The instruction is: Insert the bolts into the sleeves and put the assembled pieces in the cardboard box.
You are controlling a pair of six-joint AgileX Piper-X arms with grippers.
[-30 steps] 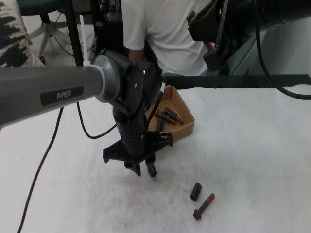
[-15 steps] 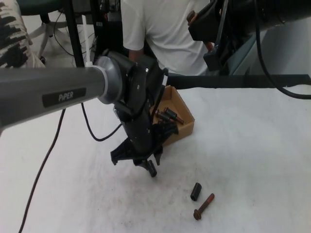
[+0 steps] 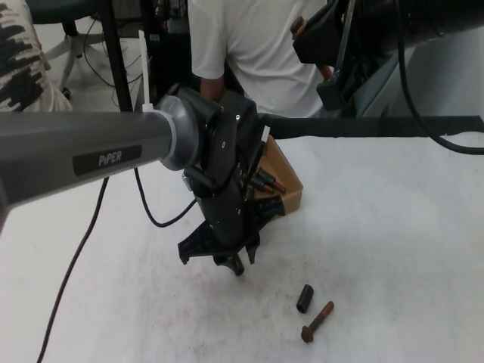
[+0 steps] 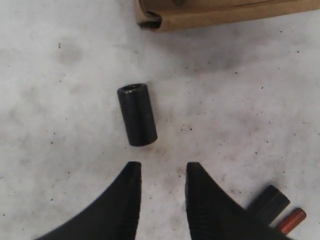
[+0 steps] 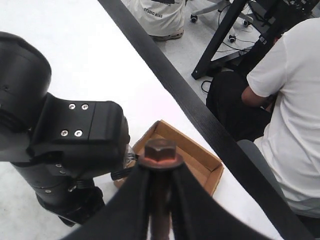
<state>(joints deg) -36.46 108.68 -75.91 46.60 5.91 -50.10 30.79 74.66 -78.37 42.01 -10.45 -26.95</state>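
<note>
— On the white table, just ahead of the left hand, what lies there?

— A black cylindrical metal sleeve lies on its side, with its open end turned toward the brown cardboard box. The left hand's two fingers stand apart. The sleeve lies just beyond their tips, neither between them nor touched by them.

— And from the high view?

— That hand hangs low over the sleeve, just on the near side of the box. The box holds several assembled bolt-and-sleeve pieces. Nearer the camera, a second black sleeve and a loose rust-brown bolt lie just beside each other on the table, apart from the box.

— What of the right hand?

— It is held high above the table, over the box and the left arm's black wrist housing. Its fingers are clamped on a rust-brown hex-head bolt, whose head sticks out past the fingertips.

— Any writing?

— A dark label with pale lettering sits on the left arm's grey tube.
</note>
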